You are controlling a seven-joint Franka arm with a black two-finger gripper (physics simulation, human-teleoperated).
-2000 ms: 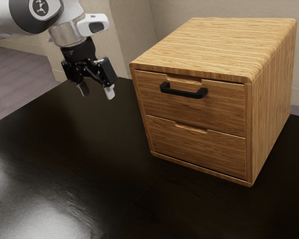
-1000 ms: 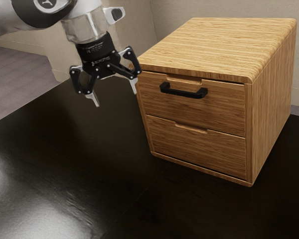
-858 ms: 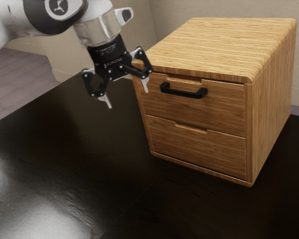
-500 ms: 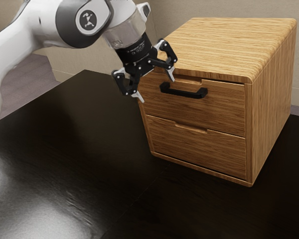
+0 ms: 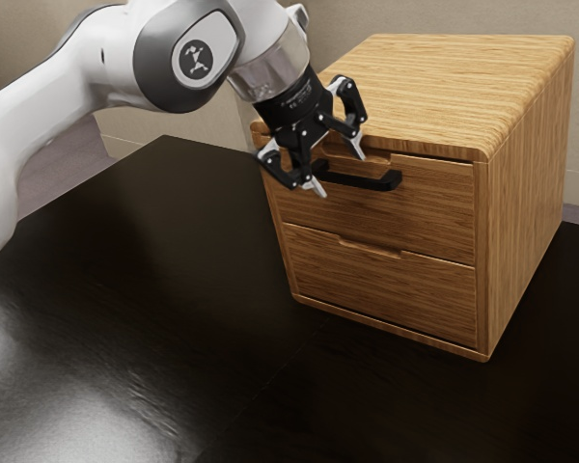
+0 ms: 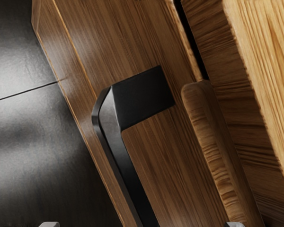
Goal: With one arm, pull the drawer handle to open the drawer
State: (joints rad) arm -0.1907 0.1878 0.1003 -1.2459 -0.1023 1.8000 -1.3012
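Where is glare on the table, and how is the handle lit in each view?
Exterior view: pale glare on the glossy table toward that view's lower left; the handle looks flat black. Wrist view: a soft light patch on the table, and a thin highlight along the edge of the handle.

No words or nos. legible. Exterior view, upper left-centre: the arm (image 5: 68,92) has a grey round joint cap w/ a white emblem (image 5: 195,60), a symbol only, no letters. Just right of it & lower, the black collar (image 5: 291,96) at the arm's end carries a thin line of white print, too small to read.
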